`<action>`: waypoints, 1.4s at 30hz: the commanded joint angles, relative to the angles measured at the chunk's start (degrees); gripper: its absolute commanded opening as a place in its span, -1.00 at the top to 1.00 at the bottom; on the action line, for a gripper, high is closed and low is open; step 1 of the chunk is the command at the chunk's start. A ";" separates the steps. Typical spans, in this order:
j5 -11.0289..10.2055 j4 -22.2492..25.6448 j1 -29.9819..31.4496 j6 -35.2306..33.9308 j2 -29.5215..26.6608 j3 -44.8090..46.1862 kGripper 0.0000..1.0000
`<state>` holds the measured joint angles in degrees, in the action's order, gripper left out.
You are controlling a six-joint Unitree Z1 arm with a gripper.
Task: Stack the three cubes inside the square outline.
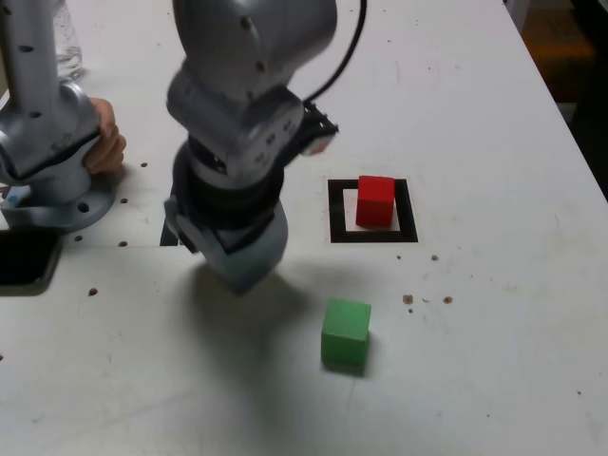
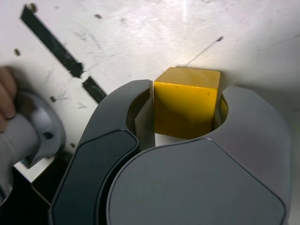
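Note:
The yellow cube (image 2: 186, 110) sits between my gripper's (image 2: 186, 86) two jaws in the wrist view, and both jaws press against its sides. In the exterior view my gripper (image 1: 236, 271) points down close to the white table, left of centre, and its body hides the yellow cube. The red cube (image 1: 375, 199) stands inside the square outline (image 1: 338, 217), to the exterior view's right of my gripper. Nearer the front edge, the green cube (image 1: 345, 331) rests alone on the table, below the outline.
A person's hand (image 1: 104, 142) holds the arm's base (image 1: 57, 190) at the exterior view's left. A dark flat object (image 1: 24, 261) lies at the left edge. Two black bar marks (image 2: 49, 42) lie on the table near the gripper. Small screw holes dot the table.

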<state>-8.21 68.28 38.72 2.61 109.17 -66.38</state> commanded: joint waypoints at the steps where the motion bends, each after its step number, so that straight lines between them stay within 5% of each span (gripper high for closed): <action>1: 0.30 2.10 -0.40 -1.16 -1.24 -1.10 0.60; 14: 1.22 20.51 -3.68 -6.87 -2.58 -18.17 0.60; 25: 2.86 22.06 -9.24 -7.18 -1.02 -24.06 0.60; 42: 1.84 24.01 -14.98 -8.43 4.84 -32.71 0.60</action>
<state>-6.22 91.67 24.09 -5.70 113.44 -98.78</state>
